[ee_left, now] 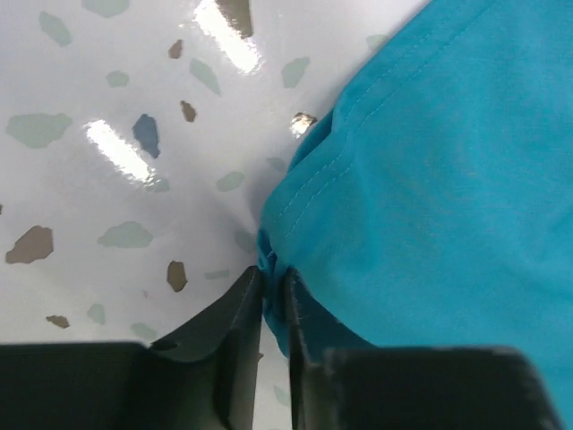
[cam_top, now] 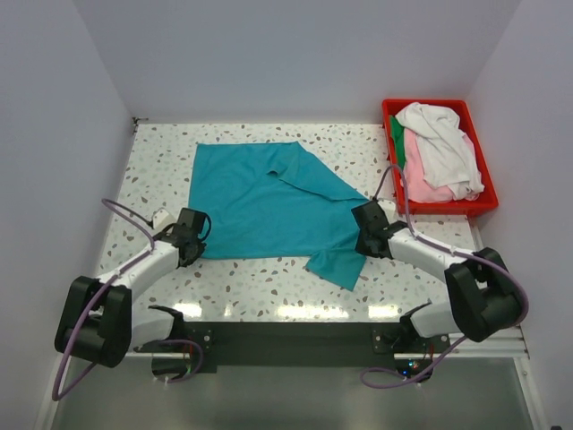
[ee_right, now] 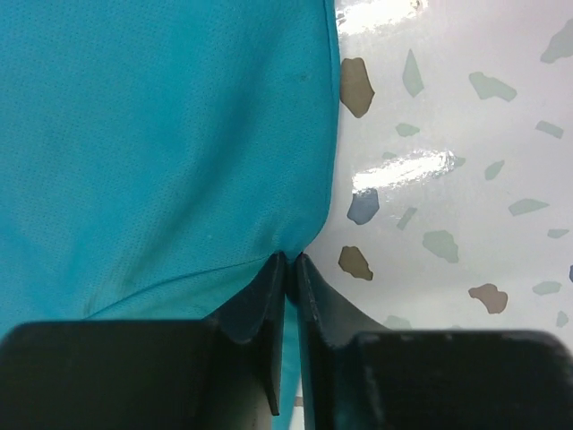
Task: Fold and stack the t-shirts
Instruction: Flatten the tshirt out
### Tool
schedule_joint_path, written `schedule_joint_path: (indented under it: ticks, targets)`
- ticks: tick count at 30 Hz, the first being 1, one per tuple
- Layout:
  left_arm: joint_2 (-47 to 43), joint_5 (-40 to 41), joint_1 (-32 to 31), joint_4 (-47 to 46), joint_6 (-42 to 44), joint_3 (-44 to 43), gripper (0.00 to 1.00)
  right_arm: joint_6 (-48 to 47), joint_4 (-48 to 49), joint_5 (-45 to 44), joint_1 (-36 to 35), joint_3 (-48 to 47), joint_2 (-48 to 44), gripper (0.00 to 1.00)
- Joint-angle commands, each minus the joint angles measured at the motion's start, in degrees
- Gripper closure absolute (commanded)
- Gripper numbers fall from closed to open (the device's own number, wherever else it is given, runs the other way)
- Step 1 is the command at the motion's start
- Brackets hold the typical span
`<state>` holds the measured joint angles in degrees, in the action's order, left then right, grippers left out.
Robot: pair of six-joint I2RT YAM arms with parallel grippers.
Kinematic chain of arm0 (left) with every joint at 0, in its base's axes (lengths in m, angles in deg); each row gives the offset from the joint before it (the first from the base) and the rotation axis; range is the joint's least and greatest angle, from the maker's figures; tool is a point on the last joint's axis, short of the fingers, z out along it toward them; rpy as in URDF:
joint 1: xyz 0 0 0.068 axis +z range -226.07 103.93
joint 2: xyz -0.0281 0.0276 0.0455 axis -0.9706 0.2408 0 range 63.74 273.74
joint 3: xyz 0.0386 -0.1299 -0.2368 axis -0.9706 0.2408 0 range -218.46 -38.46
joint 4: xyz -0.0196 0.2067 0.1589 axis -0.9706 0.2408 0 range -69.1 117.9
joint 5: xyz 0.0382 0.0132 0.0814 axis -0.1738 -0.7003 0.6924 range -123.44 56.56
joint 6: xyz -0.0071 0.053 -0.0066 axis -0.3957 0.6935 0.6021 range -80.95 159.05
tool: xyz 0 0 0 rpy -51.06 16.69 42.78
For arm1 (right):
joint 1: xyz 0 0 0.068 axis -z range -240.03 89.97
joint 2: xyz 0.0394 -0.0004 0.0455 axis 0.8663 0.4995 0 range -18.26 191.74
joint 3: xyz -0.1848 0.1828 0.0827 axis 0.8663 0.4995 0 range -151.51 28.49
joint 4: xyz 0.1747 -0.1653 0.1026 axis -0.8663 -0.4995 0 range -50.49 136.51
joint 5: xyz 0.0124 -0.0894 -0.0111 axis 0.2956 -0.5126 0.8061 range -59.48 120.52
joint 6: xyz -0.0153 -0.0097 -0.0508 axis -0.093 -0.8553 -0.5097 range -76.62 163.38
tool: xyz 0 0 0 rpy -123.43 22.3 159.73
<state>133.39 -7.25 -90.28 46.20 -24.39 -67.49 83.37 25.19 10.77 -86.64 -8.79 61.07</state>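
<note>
The teal t-shirt lies spread on the speckled table, partly folded, with a flap hanging toward the near right. My left gripper is shut on the shirt's near left hem; in the left wrist view the teal t-shirt is pinched between the fingertips. My right gripper is shut on the shirt's right edge; in the right wrist view the teal t-shirt is bunched between the fingers at the gripper. White, pink and dark green t-shirts lie in the bin.
A red plastic bin stands at the far right of the table, heaped with shirts. Walls close the table at the back and both sides. The dark mounting bar for the arm bases runs along the near edge.
</note>
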Motion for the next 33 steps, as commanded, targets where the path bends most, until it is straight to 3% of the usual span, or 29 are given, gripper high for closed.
schedule_joint_path:
  ticks: [1,3,10,20,27,33]
  targets:
    - [2.68,-1.06,0.33,-3.85,1.47,-0.49,0.91,0.62,2.60,-0.20,0.07,-1.83,1.44,0.89]
    - [2.69,-1.23,0.33,-3.85,2.61,-2.42,1.00,-0.08,2.16,-0.29,0.07,-3.23,1.09,1.00]
    - [-6.53,1.84,0.42,1.59,11.05,-11.12,1.00,-3.51,-8.63,-2.14,0.07,-12.19,-11.63,1.00]
    - [-23.68,3.95,0.42,10.72,26.52,-37.21,1.00,-8.43,-22.62,-2.84,0.07,-34.40,-29.22,1.00]
    - [-21.58,1.32,0.42,11.18,30.30,-56.37,1.00,-12.21,-24.47,-0.99,0.07,-51.57,-27.83,1.00]
    - [-14.46,0.44,0.42,5.47,31.01,-58.33,1.00,-15.29,-19.03,-2.49,0.16,-55.89,-19.66,1.00]
